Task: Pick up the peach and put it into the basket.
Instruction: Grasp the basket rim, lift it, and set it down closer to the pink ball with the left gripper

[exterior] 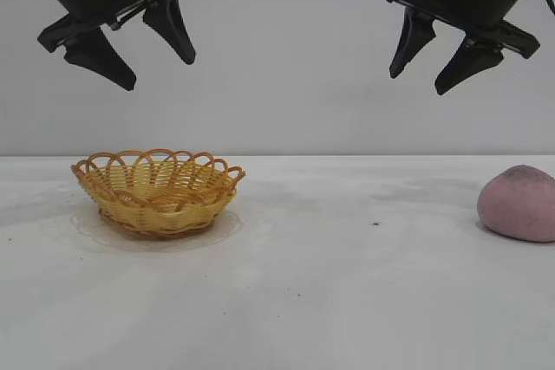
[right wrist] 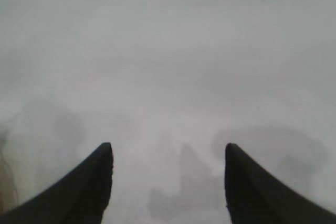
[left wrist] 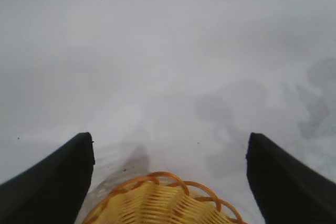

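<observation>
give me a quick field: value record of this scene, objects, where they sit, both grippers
peach: on the table at the exterior view's far right, untouched
basket: upright on the table, left of centre, nothing visible inside
left gripper: open, empty, high above the basket, angled downward
right gripper: open, empty, high above the table, up and left of the peach
contact: neither gripper touches anything
task state: peach not yet picked up
</observation>
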Robot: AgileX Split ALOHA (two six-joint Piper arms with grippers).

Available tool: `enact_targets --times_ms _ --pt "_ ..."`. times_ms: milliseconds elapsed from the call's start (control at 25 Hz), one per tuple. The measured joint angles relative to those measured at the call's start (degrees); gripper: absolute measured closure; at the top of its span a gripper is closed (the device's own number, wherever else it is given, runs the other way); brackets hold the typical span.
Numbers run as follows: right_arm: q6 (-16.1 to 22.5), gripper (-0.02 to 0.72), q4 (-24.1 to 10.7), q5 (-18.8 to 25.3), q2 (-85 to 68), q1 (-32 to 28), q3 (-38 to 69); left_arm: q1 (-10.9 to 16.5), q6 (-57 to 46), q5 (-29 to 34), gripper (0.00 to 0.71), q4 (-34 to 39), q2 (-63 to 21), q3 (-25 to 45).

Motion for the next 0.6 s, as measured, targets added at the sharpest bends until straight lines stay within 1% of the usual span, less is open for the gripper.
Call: enact_targets --times_ms 480,600 --pt "-0.41 0.253 0.00 0.00 0.00 0.00 0.00 0.00 0.09 0.13 0.181 0.27 0.00 0.00" --pt "-0.83 0.253 0.00 0.00 0.00 0.00 0.00 0.00 0.09 2.46 0.181 2.84 0.00 -0.13"
